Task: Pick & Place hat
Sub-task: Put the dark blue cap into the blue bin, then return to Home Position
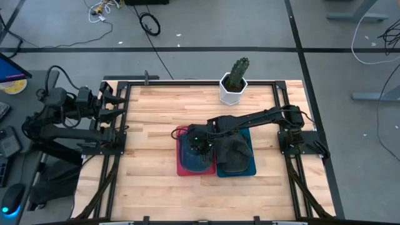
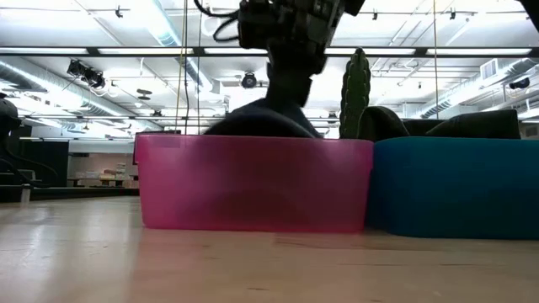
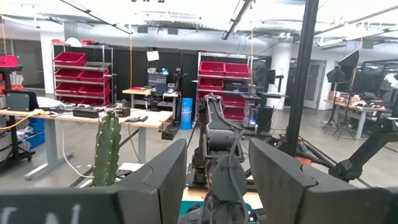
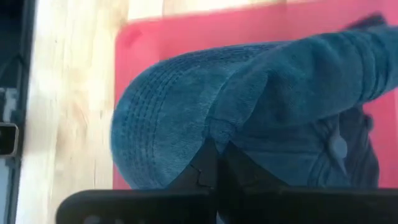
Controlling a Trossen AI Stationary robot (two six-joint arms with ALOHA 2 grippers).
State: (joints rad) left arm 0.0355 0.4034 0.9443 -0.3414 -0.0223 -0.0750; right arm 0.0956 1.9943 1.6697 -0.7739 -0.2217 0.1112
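The right gripper's (image 4: 214,163) fingertips are buried in the blue hat's (image 4: 186,112) fabric; the hat's far side is cut off.

Ribbed blue cloth hat (image 4: 249,106), translucent pink plastic bin (image 2: 253,181), wood table (image 1: 150,125).

you are not getting any readable text, label, brand, number or sign anywhere in these four views.

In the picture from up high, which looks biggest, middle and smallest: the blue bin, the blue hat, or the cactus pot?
1. The blue bin looks biggest.
2. The blue hat, lying in the pink bin with the right tool on it.
3. The cactus pot looks smallest, though the arm hides part of the hat, so these two are close.
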